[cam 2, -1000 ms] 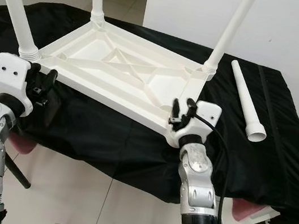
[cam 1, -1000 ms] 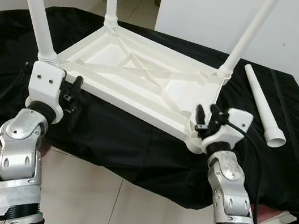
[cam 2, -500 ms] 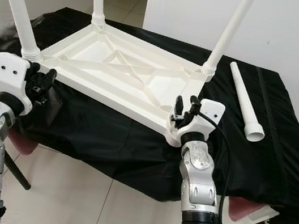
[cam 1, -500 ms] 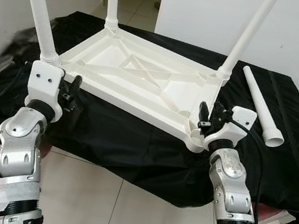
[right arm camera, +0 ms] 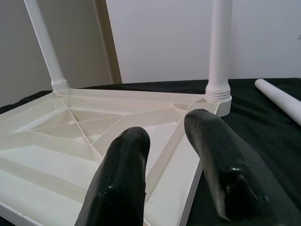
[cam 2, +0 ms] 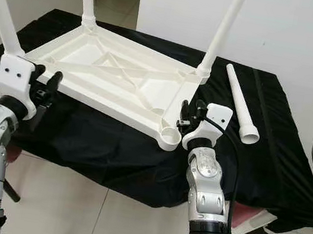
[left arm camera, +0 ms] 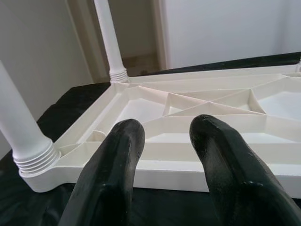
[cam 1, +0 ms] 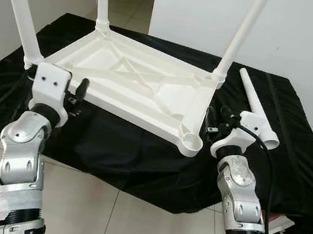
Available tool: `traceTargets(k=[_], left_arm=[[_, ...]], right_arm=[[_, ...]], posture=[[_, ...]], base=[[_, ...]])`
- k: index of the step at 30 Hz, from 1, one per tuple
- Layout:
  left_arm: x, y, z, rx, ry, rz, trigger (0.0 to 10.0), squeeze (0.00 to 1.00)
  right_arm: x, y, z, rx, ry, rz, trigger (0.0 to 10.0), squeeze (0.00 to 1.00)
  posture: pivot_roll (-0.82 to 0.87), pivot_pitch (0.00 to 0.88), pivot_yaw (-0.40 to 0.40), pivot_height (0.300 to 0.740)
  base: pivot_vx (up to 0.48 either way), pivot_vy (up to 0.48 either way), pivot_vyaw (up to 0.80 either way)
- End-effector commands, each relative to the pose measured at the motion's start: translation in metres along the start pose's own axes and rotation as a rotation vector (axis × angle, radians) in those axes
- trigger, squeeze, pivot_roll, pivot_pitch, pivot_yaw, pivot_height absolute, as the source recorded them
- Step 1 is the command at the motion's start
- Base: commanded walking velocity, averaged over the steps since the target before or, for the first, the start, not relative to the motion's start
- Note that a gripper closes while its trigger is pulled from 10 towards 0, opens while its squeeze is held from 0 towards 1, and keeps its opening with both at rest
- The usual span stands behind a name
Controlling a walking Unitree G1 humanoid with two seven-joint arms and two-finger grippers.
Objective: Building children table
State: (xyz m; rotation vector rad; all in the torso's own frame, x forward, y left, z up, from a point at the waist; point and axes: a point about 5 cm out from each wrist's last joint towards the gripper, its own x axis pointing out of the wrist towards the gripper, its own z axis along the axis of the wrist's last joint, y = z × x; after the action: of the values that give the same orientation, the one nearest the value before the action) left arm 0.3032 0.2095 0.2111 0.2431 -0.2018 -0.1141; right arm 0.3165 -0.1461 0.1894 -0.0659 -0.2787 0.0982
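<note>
Upturned table [cam 1: 143, 88] on the black-draped worktop [cam 1: 295, 152], between left end effector [cam 1: 77, 96] and right end effector [cam 1: 215, 122], both with fingers apart. Head views add a loose leg [cam 1: 258, 110] beyond the right end effector; wrist views show rib detail.

Head stereo: high, forward-down, both on tabletop [cam 1: 143, 88] | wrists: low, close along fingers [left arm camera: 113, 174], same tabletop

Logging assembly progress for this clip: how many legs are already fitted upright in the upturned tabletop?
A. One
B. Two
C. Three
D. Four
C: three legs stand in corner sockets of the tabletop, while the near right socket is empty and the fourth leg lies loose on the black cloth.
</note>
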Motion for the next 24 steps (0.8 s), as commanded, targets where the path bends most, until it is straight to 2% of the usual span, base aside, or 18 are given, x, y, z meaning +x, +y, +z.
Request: traceTargets(k=[1, 5, 24], left_arm=[[-0.0001, 0.0055, -0.0026, -0.013, 0.003, 0.198, 10.0, 0.00], [-0.0004, 0.0056, -0.0030, -0.011, 0.005, 0.198, 10.0, 0.00], [-0.0011, 0.0065, -0.0034, -0.009, 0.007, 0.199, 10.0, 0.00]], right_arm=[[-0.0015, -0.0023, -0.0035, -0.002, 0.012, -0.003, 10.0, 0.00], [-0.0017, -0.0020, -0.0037, -0.001, 0.013, -0.003, 10.0, 0.00], [-0.0027, -0.0014, -0.0047, 0.001, 0.016, -0.005, 10.0, 0.00]], posture=[[-0.03, 0.037, -0.018, 0.740], [-0.03, 0.038, -0.018, 0.740], [-0.03, 0.045, -0.017, 0.740]], base=[[0.000, -0.251, 0.00], [0.000, -0.252, 0.00], [0.000, 0.000, 0.00]])
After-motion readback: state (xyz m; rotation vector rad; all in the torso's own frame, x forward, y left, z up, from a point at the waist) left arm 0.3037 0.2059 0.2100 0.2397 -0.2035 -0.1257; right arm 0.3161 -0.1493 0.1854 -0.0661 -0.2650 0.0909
